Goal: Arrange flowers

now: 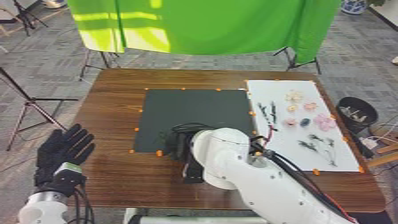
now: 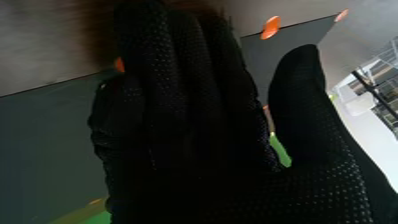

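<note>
Several pink flowers (image 1: 324, 121) lay on the white sheet (image 1: 266, 90). Over the dark mat (image 1: 195, 107), the right hand (image 1: 181, 139) had its fingers partly spread; the left hand (image 1: 55, 162), off the mat, had them less spread.

Pink flowers (image 1: 325, 121) on white sheet (image 1: 269, 91)

High head view, forward and down over the whole brown wooden surface (image 1: 107, 112); right wrist view, close up along the right hand (image 1: 180, 137).
Head cam: above the near side, set well back, takes in the dark mat (image 1: 195, 107), white sheet (image 1: 274, 90), green cloth (image 1: 204, 25) past the far edge, carpeted floor (image 1: 53, 55) around. Wrist cam: right behind the glove (image 2: 195, 125), faces out along it, mat edge running slantwise. Shared: that hand, part of the mat, some orange markers (image 1: 160, 153).
</note>
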